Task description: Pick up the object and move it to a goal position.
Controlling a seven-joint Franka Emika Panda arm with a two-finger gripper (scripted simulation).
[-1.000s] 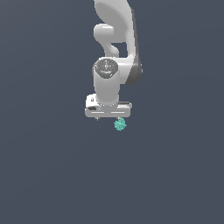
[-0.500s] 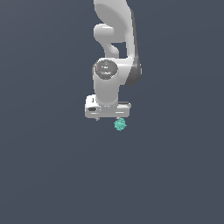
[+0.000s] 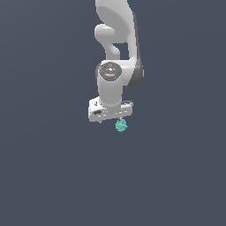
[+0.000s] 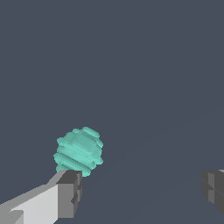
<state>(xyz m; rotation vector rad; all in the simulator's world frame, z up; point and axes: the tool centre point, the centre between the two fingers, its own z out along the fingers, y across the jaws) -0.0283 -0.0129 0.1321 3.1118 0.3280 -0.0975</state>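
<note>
Approach step, by my reading: the hand (image 3: pixel 114 118) hangs low over the worktop (image 3: pixel 48 176), jaws spread wide and holding nothing, with the teal object (image 3: pixel 121 126) lying just below it and off toward the exterior view's right. In the wrist view the object (image 4: pixel 79 151) sits close by one fingertip (image 4: pixel 70 192), not centred in the gap, so the next move likely calls for shifting sideways to straddle it, then descending and closing. No containers in sight, and no goal marker that I can make out.

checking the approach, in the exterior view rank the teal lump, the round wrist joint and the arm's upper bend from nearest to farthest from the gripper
1. Teal lump: nearest, just below the gripper, toward the exterior view's right. The wrist view shows it beside one finger, not between the open fingers.
2. Round wrist joint: directly above the gripper.
3. Upper bend: farthest, higher up the arm.
</note>
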